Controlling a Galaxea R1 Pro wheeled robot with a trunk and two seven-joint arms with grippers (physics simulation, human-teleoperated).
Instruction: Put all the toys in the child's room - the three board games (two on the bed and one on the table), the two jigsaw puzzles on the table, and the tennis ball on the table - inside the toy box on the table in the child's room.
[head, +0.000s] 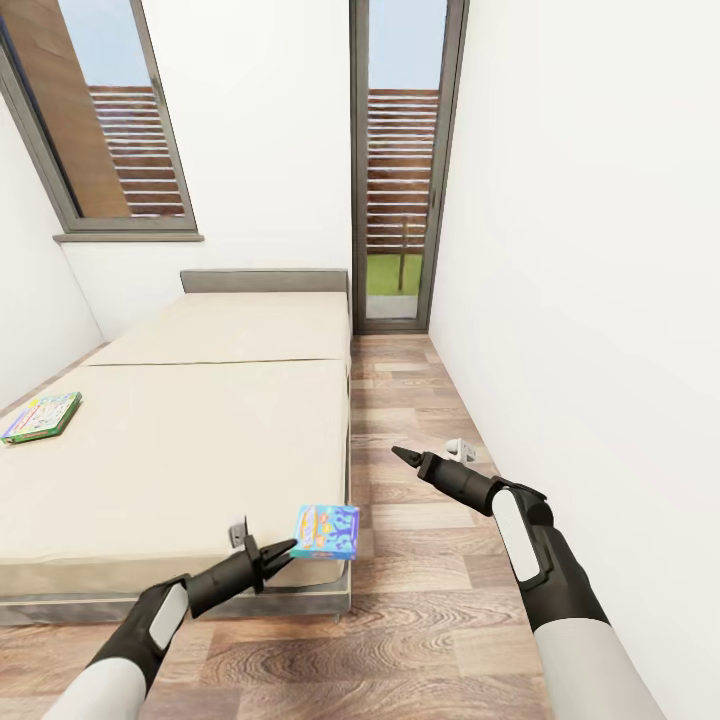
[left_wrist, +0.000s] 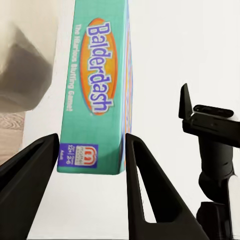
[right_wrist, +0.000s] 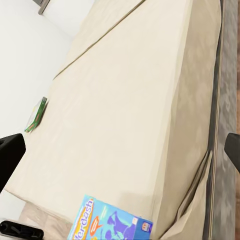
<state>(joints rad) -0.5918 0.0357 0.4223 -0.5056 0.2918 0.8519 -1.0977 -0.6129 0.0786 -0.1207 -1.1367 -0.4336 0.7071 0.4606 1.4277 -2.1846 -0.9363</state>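
My left gripper (head: 287, 547) is shut on a blue board game (head: 325, 531) with purple drawings, held in the air just past the bed's (head: 200, 440) near right corner. In the left wrist view the box's teal "Balderdash" edge (left_wrist: 95, 90) stands between the two black fingers (left_wrist: 145, 190). A second board game (head: 42, 416), green-bordered, lies flat at the bed's left edge, and it also appears in the right wrist view (right_wrist: 36, 116). My right gripper (head: 405, 456) hangs open over the floor to the right of the bed, holding nothing, its fingertips (right_wrist: 11, 150) spread wide.
A wood-plank aisle (head: 400, 400) runs between the bed and the white right wall (head: 600, 250) toward a tall glass door (head: 400, 170) with a brown slatted fence outside. A slanted window (head: 110, 120) is above the grey headboard (head: 265, 280).
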